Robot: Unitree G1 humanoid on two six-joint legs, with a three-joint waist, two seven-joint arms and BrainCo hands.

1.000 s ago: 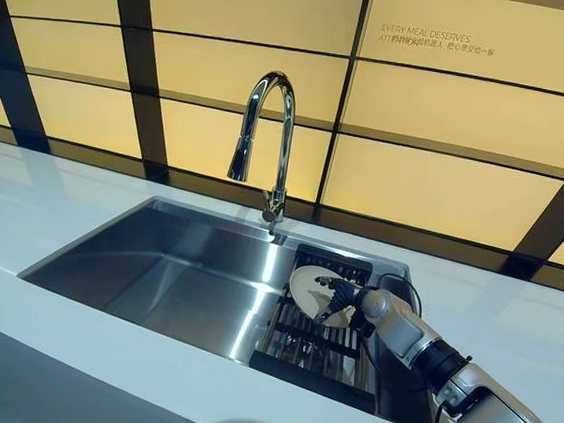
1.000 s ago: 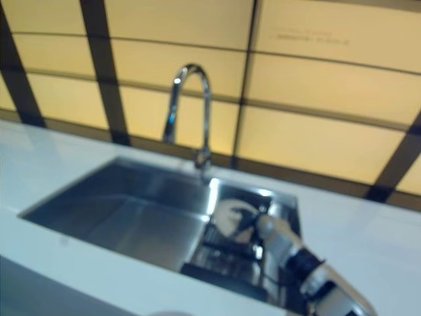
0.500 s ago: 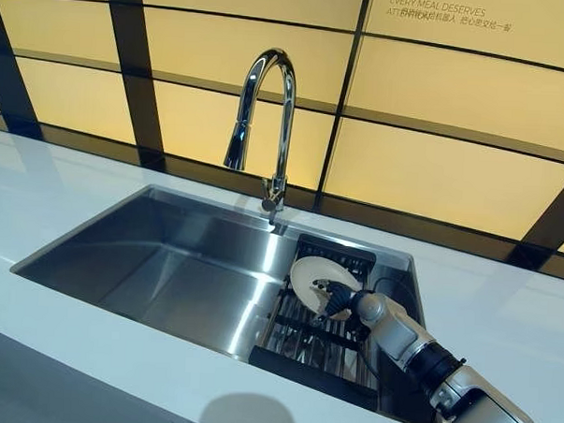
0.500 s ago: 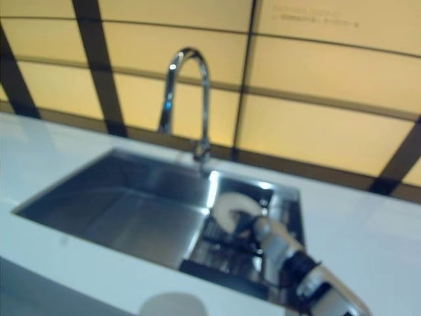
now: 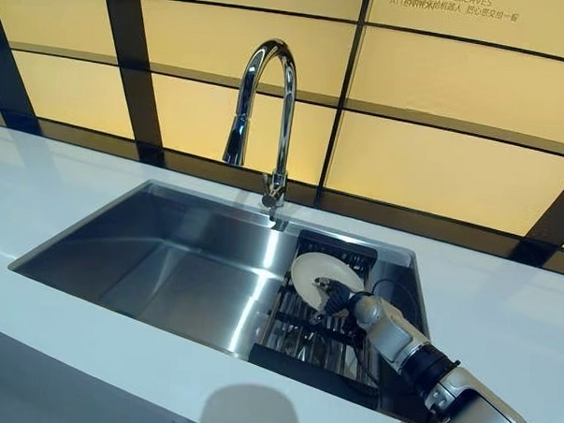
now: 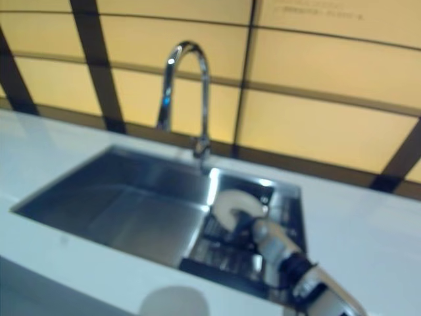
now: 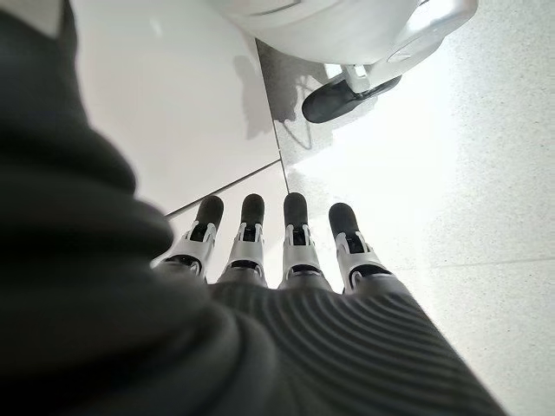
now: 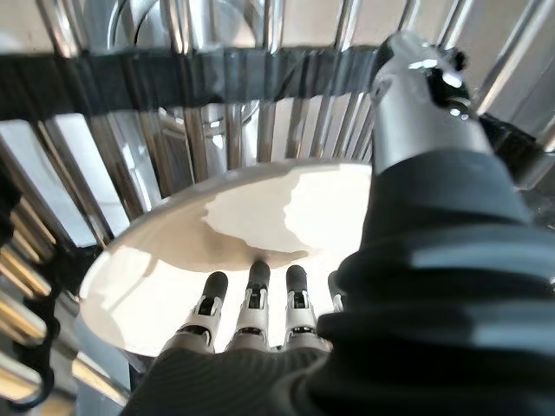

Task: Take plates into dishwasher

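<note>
One plate is in play, a white one lying face up on the dark wire rack that fills the right end of the steel sink. It lies about flat on top of the rack's rods, and the open right hand hovers over its face, not holding it. That suggests the plate is either being set on the rods or taken up from them — I cannot tell which.

In the right wrist view the fingers reach straight out above the plate's pale surface, with the thumb held apart beyond the rim, so the hand is open rather than curling round. The right arm reaches down over the counter edge into the sink, forearm sloping toward the rack.

Well away from all this, the left hand hangs over pale floor, fingers straight and side by side, holding nothing. Behind the sink stands the tall curved tap.
</note>
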